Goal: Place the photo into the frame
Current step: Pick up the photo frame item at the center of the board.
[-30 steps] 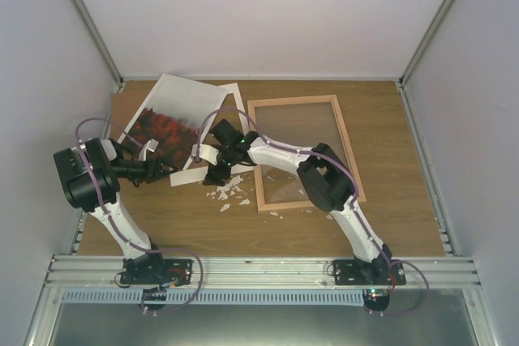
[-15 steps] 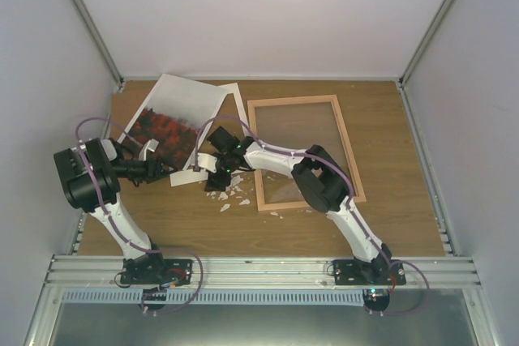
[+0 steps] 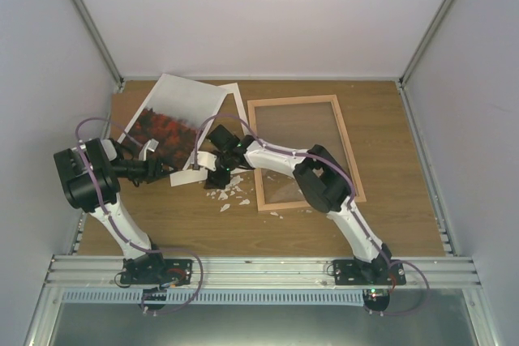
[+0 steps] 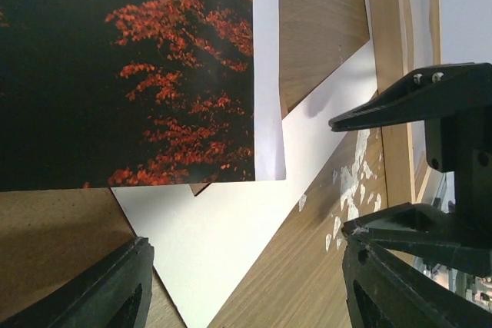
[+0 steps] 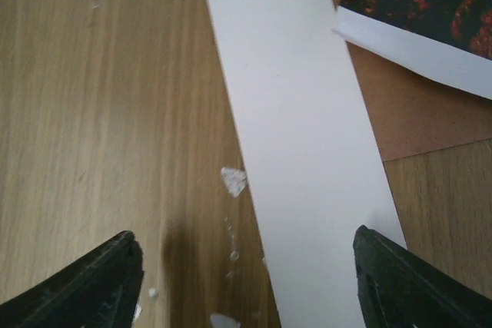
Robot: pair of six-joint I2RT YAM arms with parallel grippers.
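— Step in hand?
— Pickup, by the look of it. Photo [image 3: 166, 123] not yet in the frame [image 3: 292, 100]: at the far left of the surface [image 3: 389, 135], atop a white sheet [image 5: 300, 151] and a brown board [image 5: 419, 117], just left of the frame and outside it.
— Hands?
— Left hand [image 4: 246, 266]: part open, nothing held, low by the near corner of the sheet. Right hand [image 5: 246, 259]: part open too, empty, over the sheet's near end.
— Next move?
— Probably calls for pinching the photo's border alone, without the sheet beneath, then carrying it right and laying it square inside the rails.
— Counts?
— One photo, one frame, one white sheet, one brown board, two hands. White scraps [image 3: 231, 194]: a scatter by the frame's near left corner, too small to number.
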